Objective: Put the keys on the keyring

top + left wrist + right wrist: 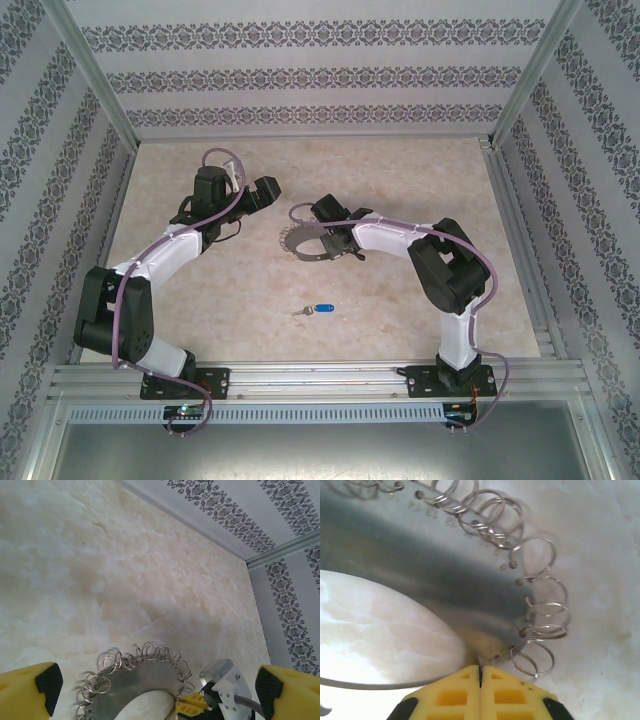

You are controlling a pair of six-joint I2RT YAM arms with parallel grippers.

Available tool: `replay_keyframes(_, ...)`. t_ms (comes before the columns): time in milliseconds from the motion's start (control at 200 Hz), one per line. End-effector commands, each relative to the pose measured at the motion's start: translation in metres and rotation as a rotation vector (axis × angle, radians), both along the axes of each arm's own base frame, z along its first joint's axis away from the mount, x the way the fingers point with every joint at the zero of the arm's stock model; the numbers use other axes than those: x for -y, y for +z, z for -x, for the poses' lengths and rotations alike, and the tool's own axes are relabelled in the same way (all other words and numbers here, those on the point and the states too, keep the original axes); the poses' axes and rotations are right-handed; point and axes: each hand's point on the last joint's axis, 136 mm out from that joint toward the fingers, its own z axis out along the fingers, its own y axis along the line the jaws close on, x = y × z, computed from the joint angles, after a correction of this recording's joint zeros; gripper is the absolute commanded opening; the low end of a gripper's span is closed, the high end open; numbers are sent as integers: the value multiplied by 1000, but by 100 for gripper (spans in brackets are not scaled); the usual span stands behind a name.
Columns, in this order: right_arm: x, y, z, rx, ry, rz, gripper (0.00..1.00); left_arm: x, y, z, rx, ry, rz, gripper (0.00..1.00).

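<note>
Fringing the flat grey metal keyring (420,565), thin round wire loops (487,525) gleam.

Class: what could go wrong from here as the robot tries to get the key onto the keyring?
1. The right gripper seems to pinch just the thin edge of the keyring; it may slip out when lifted.
2. The key lies flat on the table; the open left gripper may struggle to pick it up.

White-and-black arms (160,255), purple cables (215,155), yellow grid-patterned fingers (445,695), black pads (48,682).
</note>
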Motion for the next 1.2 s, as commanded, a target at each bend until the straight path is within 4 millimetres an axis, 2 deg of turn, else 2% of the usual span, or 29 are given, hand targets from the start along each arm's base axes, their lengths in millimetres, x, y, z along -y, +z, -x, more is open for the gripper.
replay_keyframes(0,9,8,-1,14,-2,29,0,11,18,-7,59,-23,19,100)
replay_keyframes(110,9,20,-5,40,4,16,0,12,20,-6,76,-35,16,100)
replay_keyframes(210,7,39,-13,73,-2,-65,0,14,26,-6,119,-45,25,100)
replay_keyframes(375,-5,73,-25,113,3,-298,0,13,34,-6,144,-41,26,100)
replay_keyframes(485,-12,97,-35,145,33,-487,0,19,49,-5,183,-87,31,100)
replay_keyframes(655,-26,151,-46,239,157,-764,0,25,69,-6,238,-121,42,100)
replay_keyframes(954,-42,234,-40,300,404,-1110,0,40,89,-11,277,-202,86,100)
replay_keyframes(1044,-41,249,-37,282,434,-1185,0,44,92,-9,283,-226,104,99)
replay_keyframes(1194,-39,261,-28,290,450,-1206,0,54,96,-7,313,-267,149,96)
